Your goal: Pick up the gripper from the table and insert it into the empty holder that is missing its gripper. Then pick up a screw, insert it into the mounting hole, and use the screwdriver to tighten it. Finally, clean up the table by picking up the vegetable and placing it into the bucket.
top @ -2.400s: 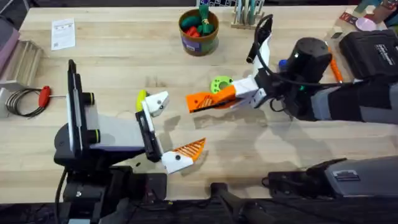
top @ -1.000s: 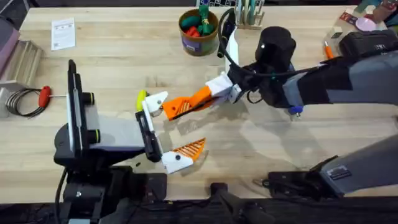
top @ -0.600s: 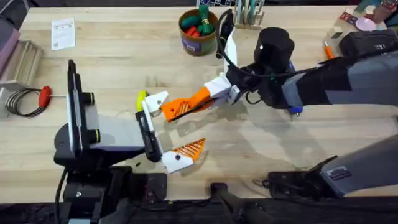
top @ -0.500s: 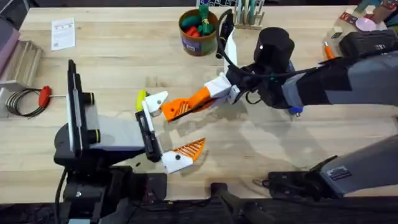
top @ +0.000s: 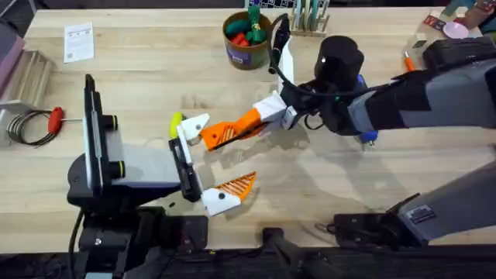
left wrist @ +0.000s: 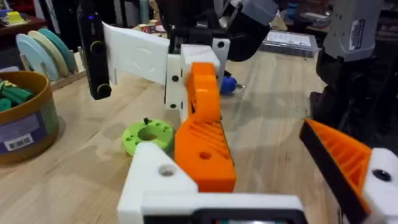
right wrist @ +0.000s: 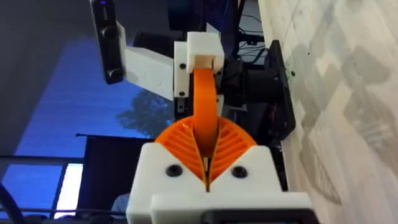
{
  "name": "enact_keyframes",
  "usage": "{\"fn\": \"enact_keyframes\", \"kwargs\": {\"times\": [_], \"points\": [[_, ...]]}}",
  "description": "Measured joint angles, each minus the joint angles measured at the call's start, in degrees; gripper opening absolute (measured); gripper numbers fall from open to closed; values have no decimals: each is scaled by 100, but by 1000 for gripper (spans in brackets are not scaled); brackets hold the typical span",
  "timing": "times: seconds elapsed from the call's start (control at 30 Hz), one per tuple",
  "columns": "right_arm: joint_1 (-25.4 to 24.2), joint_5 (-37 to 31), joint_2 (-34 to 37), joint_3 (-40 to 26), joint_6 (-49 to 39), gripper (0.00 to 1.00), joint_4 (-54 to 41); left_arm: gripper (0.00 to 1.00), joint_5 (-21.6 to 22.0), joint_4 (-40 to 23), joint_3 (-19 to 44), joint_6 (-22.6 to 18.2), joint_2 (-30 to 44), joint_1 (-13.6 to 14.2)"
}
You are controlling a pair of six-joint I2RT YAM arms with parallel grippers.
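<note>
The left gripper [top: 211, 159] is spread wide, nothing between its fingers; its upper holder [top: 195, 125] is touched by the orange gripper [top: 232, 130], which is clamped by the right gripper [top: 256, 122]. The vegetable [top: 176, 123] is seen just behind the holder, the bucket [top: 247, 38] well beyond.

Pale wooden tabletop [top: 155, 54], dark surroundings beyond.

The right gripper [top: 246, 125] reaches across the middle, fingers pressed together. The left gripper [top: 203, 159] lies low, jaws spread.
</note>
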State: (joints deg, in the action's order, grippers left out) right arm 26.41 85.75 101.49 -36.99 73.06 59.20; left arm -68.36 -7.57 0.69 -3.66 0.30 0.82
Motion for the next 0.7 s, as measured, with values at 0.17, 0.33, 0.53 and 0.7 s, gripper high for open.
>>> {"fn": "enact_keyframes", "kwargs": {"times": [0.17, 0.33, 0.53, 0.7], "points": [[0, -19, 0, -4, 0, 9, 0, 985, 0, 0, 0, 0, 1, 0], [0, -80, 0, -4, 7, 9, 0, 985, 4, 0, 0, 0, 0, 0], [16, -128, 0, -29, 24, 9, -2, 985, 22, 2, 0, 0, 1, 0], [92, -192, 2, -158, 41, 9, -11, 985, 56, 7, 0, -27, 0, -14]]}}
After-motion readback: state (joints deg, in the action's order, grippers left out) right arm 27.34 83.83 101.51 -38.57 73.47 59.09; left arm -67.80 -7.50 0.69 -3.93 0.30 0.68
